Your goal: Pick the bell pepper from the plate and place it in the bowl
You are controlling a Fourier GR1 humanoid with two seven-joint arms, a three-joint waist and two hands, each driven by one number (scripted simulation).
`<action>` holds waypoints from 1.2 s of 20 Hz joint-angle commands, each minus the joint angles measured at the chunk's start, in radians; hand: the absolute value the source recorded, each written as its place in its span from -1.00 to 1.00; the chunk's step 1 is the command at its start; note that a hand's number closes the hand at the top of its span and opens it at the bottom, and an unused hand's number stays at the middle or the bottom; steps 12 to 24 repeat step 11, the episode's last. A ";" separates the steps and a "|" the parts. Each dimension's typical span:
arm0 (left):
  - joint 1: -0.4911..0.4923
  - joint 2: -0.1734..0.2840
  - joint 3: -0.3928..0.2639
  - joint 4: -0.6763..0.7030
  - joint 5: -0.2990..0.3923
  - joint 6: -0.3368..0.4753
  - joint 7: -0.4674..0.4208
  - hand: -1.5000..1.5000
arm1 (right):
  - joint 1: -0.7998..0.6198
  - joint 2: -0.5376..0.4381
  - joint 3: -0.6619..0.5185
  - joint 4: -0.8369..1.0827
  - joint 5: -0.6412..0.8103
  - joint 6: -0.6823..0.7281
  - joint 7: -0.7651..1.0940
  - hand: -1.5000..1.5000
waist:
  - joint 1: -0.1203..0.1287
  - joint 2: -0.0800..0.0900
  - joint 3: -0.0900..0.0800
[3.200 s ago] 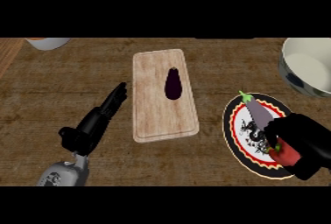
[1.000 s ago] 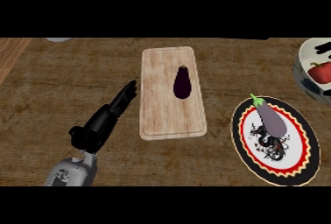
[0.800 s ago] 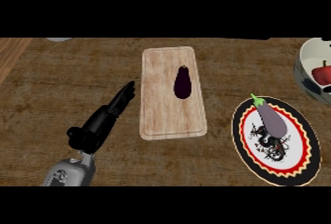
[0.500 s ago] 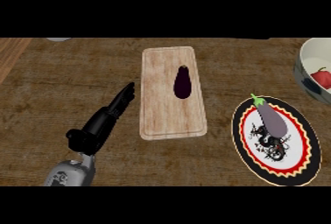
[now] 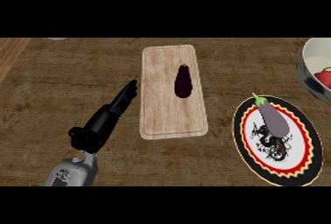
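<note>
- At the right edge of the table (image 5: 77, 65), the bowl (image 5: 311, 70) shows only in part, and the red bell pepper (image 5: 324, 78) sits inside it, cut off by the frame.
- Lower right, the plate (image 5: 249, 144), black-rimmed with a red and yellow zigzag ring, carries a pale purple eggplant (image 5: 274, 120) lying tilted, green stem toward the top.
- Centre, a light wooden cutting board (image 5: 168, 87) lies lengthwise with a dark purple eggplant (image 5: 184, 82) on its upper half.
- Just left of the board, the left hand (image 5: 110, 114) points up the table, fingers (image 5: 128, 89) straight and released, grasping nothing, tips near the board's left edge.
- Right hand: nowhere in the view.
- Top left, a pale object at the edge, too little showing to name.
</note>
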 commanded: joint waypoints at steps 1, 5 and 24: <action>-0.006 0.020 0.022 -0.019 0.017 -0.015 0.008 0.00 | 0.043 -0.058 -0.047 0.022 -0.044 0.030 -0.014 -1.00 | 0.007 0.007 0.005; -0.008 0.018 0.011 -0.016 0.005 -0.014 -0.005 0.00 | 0.074 -0.096 -0.069 0.026 -0.066 0.075 -0.029 -1.00 | 0.002 0.010 0.007; -0.013 0.012 0.021 -0.004 0.005 -0.004 -0.005 0.00 | 0.128 -0.113 -0.069 0.015 -0.067 0.154 -0.067 -1.00 | -0.007 0.014 0.011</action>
